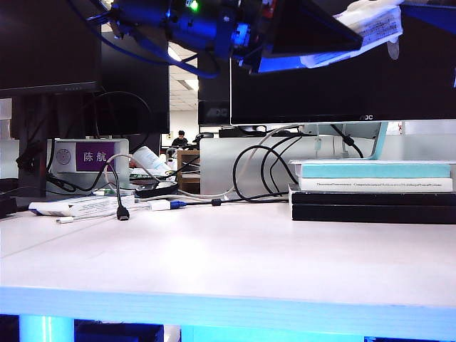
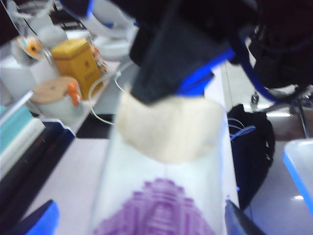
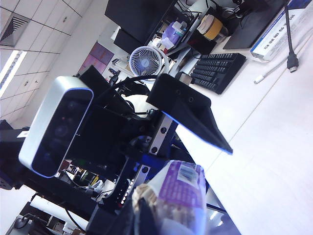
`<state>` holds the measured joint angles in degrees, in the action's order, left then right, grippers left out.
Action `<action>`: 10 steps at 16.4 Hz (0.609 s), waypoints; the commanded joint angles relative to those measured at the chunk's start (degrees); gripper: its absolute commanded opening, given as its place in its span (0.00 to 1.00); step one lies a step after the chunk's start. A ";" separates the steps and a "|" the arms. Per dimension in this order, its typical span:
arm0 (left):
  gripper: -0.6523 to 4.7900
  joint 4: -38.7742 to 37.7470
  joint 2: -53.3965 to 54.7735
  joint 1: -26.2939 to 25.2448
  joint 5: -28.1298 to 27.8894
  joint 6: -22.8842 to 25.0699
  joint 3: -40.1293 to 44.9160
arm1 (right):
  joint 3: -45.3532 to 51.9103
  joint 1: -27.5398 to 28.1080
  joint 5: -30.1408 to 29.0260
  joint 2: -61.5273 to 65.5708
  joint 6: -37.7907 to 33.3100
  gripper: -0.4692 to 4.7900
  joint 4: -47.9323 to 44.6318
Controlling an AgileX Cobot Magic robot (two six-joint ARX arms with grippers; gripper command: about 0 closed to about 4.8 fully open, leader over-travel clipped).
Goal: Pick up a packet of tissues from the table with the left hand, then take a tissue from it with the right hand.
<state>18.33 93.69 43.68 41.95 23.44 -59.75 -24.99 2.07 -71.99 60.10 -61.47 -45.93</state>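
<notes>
Packet of tissues (image 2: 161,205) is off the table (image 1: 228,263), high at the upper right of the exterior frame, between the 2 jaws of the left hand (image 1: 313,32). Those jaws stand spread wide with the packet lying between them; whether they still press on it I cannot tell.

Right hand (image 2: 176,63) sits at the packet's mouth, fingers pressed together on the tissue (image 2: 171,127), a cream wad partly out of the pack.

Step in hand, as I judge it: drawing the tissue. Next move calls for a straight pull away from the packet while the left hand keeps it steady; a loose hold risks dragging the whole pack along.

Surface: pale desk, light-blue front edge, books (image 1: 374,189) at right, cables (image 1: 256,174) centre, monitors behind. Office room.
</notes>
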 commanded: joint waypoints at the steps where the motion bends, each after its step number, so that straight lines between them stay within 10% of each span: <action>1: 0.70 1.64 0.00 0.81 0.28 -1.16 -0.02 | -0.20 -0.04 -0.09 -0.11 0.00 0.08 -0.59; 5: 0.44 0.46 0.00 0.81 0.87 -1.11 -0.02 | -0.20 0.04 0.37 -0.11 2.93 0.08 -0.59; 10: 0.44 -9.66 0.00 0.70 1.81 3.58 0.00 | -0.20 4.55 2.86 -0.11 6.08 0.08 -0.55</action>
<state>12.32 93.67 44.38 43.29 26.13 -60.07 -24.77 5.80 -71.46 60.23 -55.86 -44.66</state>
